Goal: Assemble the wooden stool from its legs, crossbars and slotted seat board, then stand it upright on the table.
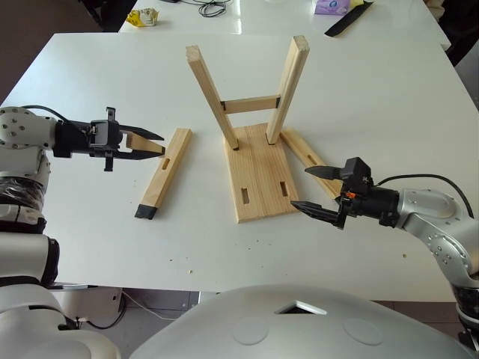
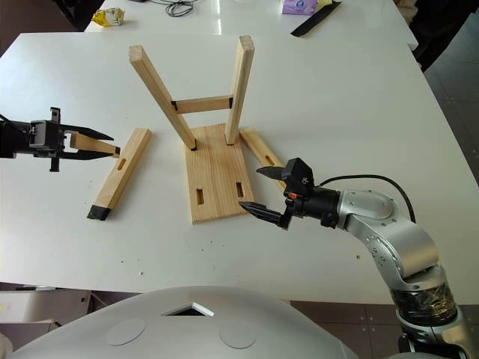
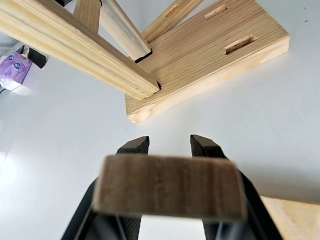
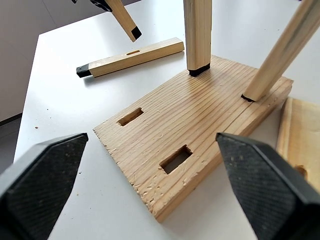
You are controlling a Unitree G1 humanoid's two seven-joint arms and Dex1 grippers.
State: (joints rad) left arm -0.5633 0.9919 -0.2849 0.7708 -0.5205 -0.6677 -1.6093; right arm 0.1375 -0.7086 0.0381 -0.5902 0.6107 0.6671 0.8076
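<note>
The slotted seat board (image 1: 258, 176) lies flat mid-table. Two legs (image 1: 212, 93) stand in its far slots, joined by a crossbar (image 1: 251, 105); the two near slots (image 4: 175, 159) are open. One loose leg (image 1: 166, 170) with a black tip lies left of the board. Another loose leg (image 1: 310, 159) lies against the board's right side. My left gripper (image 1: 153, 146) hovers left of the loose leg, shut on a short crossbar (image 3: 167, 187). My right gripper (image 1: 299, 187) is open wide at the board's near right corner, fingers (image 4: 40, 175) apart with nothing between them.
The white table (image 1: 389, 97) has free room on its right and left sides. At the back edge lie a yellow packet (image 1: 144, 16), cables (image 1: 213, 7), a purple pack (image 1: 331, 6) and a black strip (image 1: 348, 19).
</note>
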